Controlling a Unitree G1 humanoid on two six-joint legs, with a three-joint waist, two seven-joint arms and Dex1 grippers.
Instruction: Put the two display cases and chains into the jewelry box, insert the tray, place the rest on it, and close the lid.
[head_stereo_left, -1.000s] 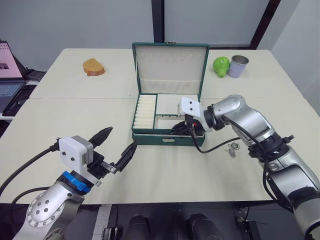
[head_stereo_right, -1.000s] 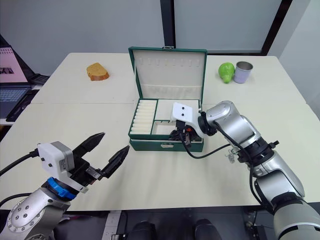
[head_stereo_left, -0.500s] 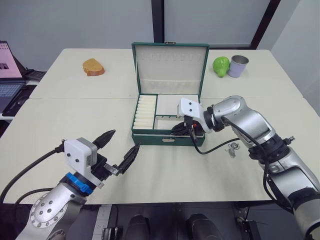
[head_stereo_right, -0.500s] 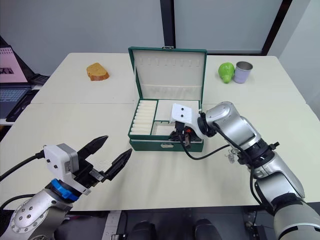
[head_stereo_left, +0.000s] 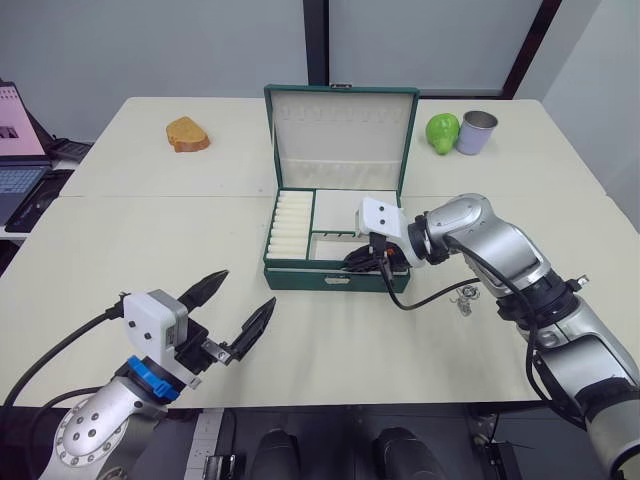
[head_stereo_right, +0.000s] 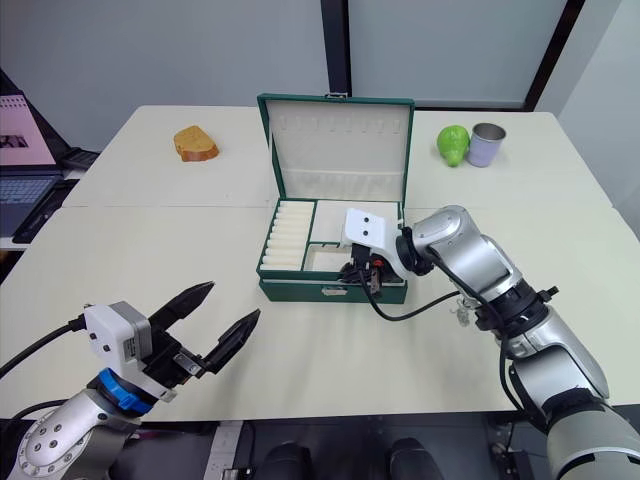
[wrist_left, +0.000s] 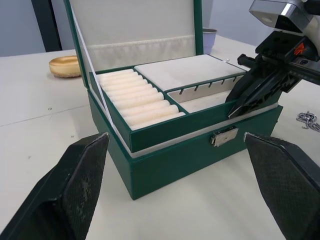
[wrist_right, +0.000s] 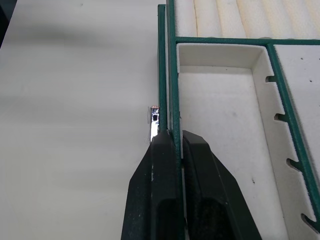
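On the cream table (head_stereo_left: 120, 230) (laptop (head_stereo_left: 18, 150) beyond its left edge), right gripper (wrist_right: 172, 137) pinched the tray (wrist_right: 171, 75) rim; left gripper (head_stereo_left: 238, 305) gaped wide.

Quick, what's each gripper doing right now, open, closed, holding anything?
Left gripper: open, empty.
Right gripper: shut on the tray's front rim.

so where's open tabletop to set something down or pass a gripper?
Widest bare stretch: left of the jewelry box, between the bread and the left gripper. Also free along the near edge in front of the box. Crowded: the box's front rim, where the right gripper pinches the tray, and the jewellery heap right of it.
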